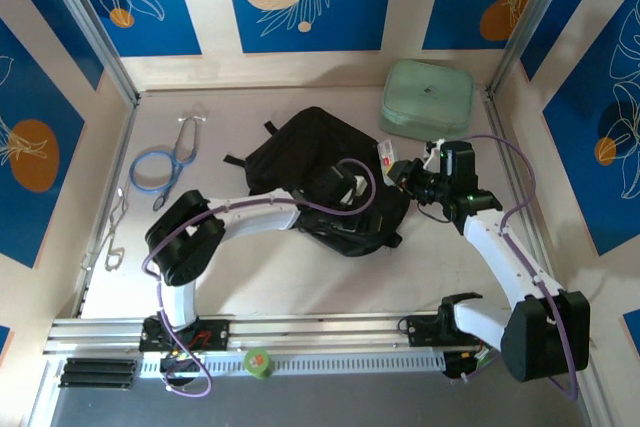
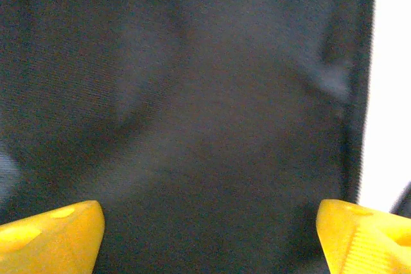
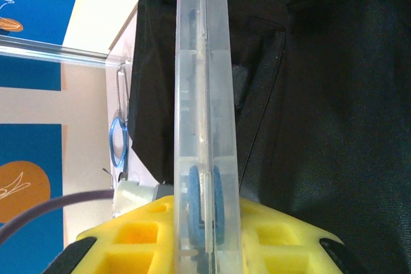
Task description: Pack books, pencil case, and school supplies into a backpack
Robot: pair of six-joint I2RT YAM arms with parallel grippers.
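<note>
While the left gripper [image 2: 205,239] hovers over the backpack [image 1: 300,152] mid-table, fingers spread wide above black fabric (nothing pinched), it should catch the opening's lip and lift. The right gripper [image 3: 205,242] pinches the pencil case [image 3: 202,94] edge-on at the backpack's right side; feed it in narrow end first, slowly.

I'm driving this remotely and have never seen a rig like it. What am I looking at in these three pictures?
Two robot arms are bolted to the near edge of a table. The wide picture looks down from above; the other two come from cameras on each wrist. The left claw is open, close over the black backpack. The right claw grips the translucent pencil case edge-on. A mint-green pouch and a blue stethoscope lie on the table.
</note>
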